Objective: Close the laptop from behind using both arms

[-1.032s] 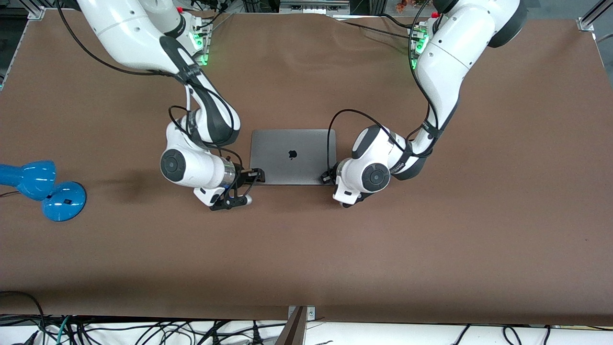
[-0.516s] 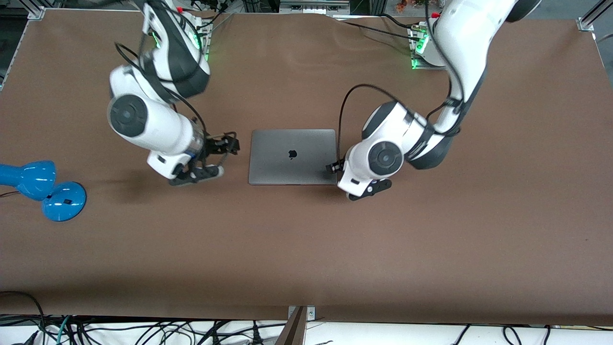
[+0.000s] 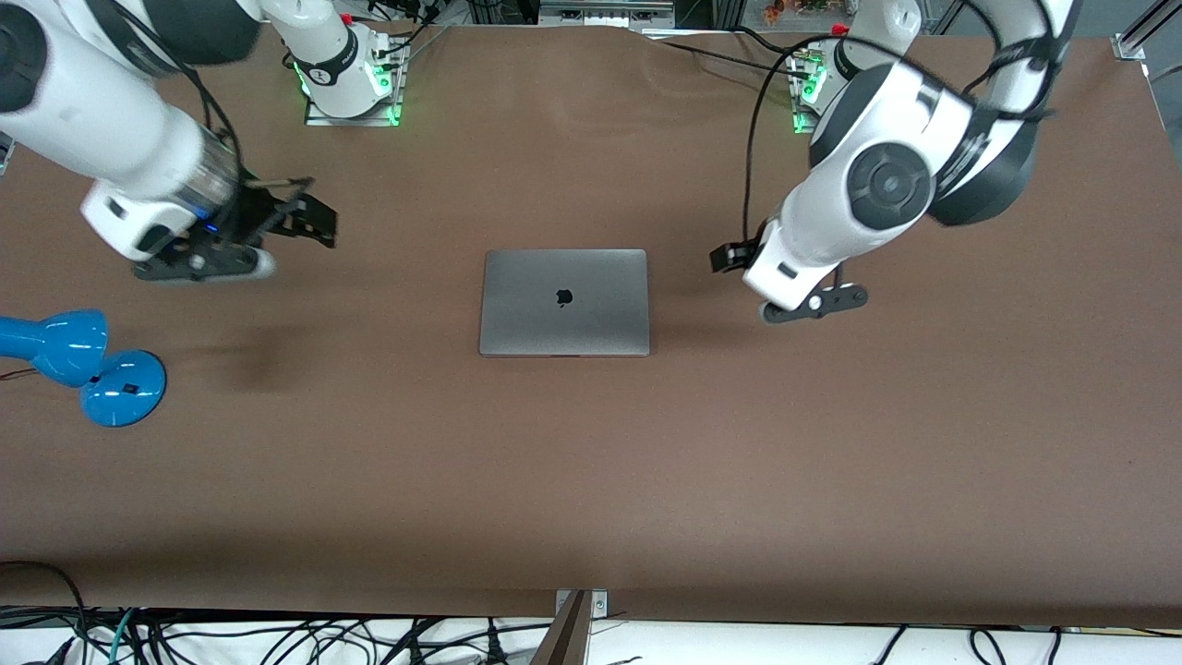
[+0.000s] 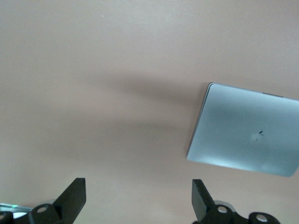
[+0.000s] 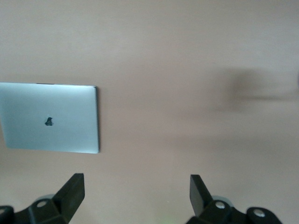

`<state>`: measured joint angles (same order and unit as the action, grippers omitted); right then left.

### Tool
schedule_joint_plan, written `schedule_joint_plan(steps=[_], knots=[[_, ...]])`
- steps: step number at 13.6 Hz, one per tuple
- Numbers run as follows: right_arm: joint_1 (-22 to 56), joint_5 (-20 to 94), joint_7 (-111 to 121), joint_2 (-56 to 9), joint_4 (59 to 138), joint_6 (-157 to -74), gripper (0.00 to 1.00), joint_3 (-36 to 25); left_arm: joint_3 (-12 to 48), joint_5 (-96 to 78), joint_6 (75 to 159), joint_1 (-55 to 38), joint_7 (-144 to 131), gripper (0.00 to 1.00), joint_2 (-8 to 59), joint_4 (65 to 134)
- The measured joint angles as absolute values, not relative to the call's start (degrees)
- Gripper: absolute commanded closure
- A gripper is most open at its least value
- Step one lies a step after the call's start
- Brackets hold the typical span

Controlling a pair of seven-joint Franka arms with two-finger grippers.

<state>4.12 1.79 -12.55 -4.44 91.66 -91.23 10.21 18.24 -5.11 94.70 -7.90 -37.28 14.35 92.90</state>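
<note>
The grey laptop lies closed and flat mid-table, its dark apple logo facing up. My left gripper hangs open and empty over bare table, off the laptop's edge toward the left arm's end. My right gripper hangs open and empty over bare table toward the right arm's end. In the left wrist view the gripper is open with the laptop well off to one side. In the right wrist view the gripper is open and the laptop is also well off to one side.
A blue desk lamp lies on the table at the right arm's end, nearer to the front camera than the right gripper. The arm bases with green lights stand at the table's back edge. Brown cloth covers the table.
Both grippers have left the laptop's front corners, risen and swung outward toward their own ends of the table. The laptop has stayed closed and still.
</note>
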Motion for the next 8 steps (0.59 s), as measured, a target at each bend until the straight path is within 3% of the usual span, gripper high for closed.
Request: schedule_joint_plan(steps=[4,8], knots=[[0.8,0.1,-11.2,-1.2,91.9,-88.3,0.0,10.1,18.1,-5.1,93.8,-2.9,-29.3,0.0,3.1,101.1],[-1.0,-0.1,-10.8,0.1,92.0,-88.2,0.0,7.6,17.9,-5.1,92.3,0.9,-24.0,0.0,-3.7,104.0]])
